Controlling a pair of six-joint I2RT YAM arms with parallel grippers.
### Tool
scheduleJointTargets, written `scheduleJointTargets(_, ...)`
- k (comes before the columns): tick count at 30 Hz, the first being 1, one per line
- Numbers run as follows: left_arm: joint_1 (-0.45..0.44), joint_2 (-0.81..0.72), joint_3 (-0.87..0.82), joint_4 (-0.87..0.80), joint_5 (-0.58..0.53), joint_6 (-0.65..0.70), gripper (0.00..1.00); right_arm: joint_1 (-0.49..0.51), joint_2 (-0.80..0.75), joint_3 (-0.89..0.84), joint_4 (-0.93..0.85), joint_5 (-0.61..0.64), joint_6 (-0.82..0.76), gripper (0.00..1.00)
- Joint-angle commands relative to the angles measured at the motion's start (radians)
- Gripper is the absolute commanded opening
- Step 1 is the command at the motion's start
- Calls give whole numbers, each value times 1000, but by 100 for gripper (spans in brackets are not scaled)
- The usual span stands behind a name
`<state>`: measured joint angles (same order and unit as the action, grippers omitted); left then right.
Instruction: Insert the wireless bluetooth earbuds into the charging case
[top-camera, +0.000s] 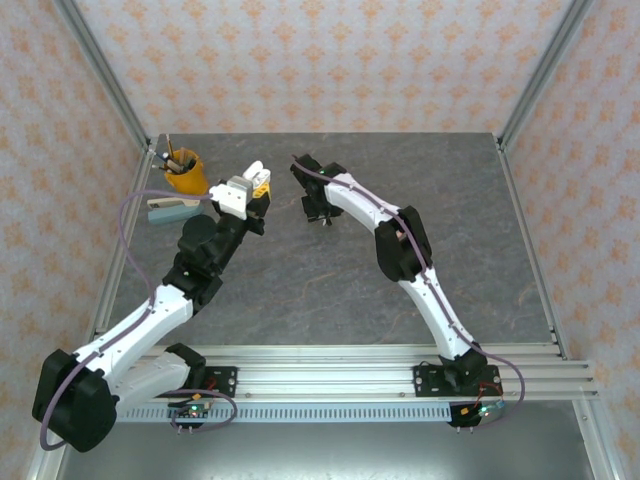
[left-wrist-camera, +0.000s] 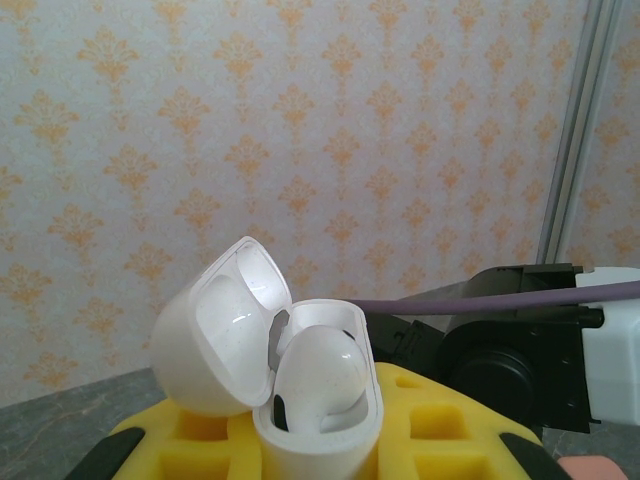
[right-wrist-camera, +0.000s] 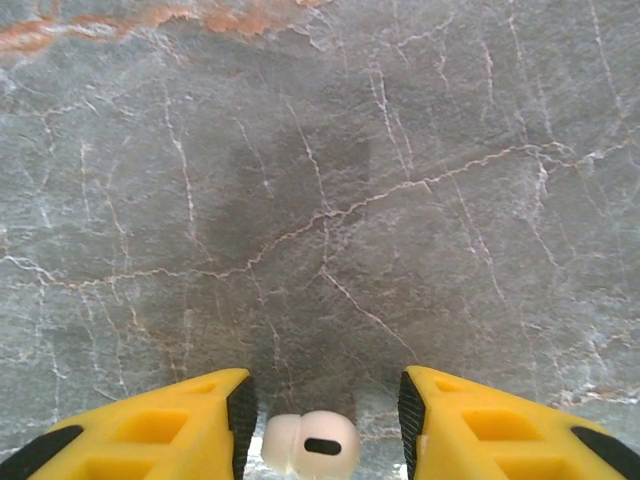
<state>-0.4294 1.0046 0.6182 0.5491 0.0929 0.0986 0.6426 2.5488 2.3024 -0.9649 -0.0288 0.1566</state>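
My left fingers (left-wrist-camera: 445, 420) are clamped on the open white case (left-wrist-camera: 318, 455), its lid tipped back and one white earbud (left-wrist-camera: 322, 375) seated inside. Right of the case, my right fingers (right-wrist-camera: 165, 425) stand apart over the table (right-wrist-camera: 320, 200), with a second earbud (right-wrist-camera: 310, 447) lying between them.

Two tools are showing, the left tool (top-camera: 255, 182) and the right tool (right-wrist-camera: 325, 405). One white charging case (left-wrist-camera: 200, 360) is standing open. Two white earbuds are showing: one earbud (left-wrist-camera: 320, 372) sitting in the case, one earbud (right-wrist-camera: 310, 445) lying on the table (right-wrist-camera: 320, 200). One orange cup (top-camera: 186, 176) and one flat box (top-camera: 170, 210) are sitting at the back.
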Motion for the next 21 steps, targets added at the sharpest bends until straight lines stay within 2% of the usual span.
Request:
scheduleJointTargets(1,10,5,29,35,14,-14,0,-3,-22,-57,13,-11,15,45)
scheduleJointTargets(21,9,29,49,36,27,-30,0,-3,-110,-203,95,-46,59,42)
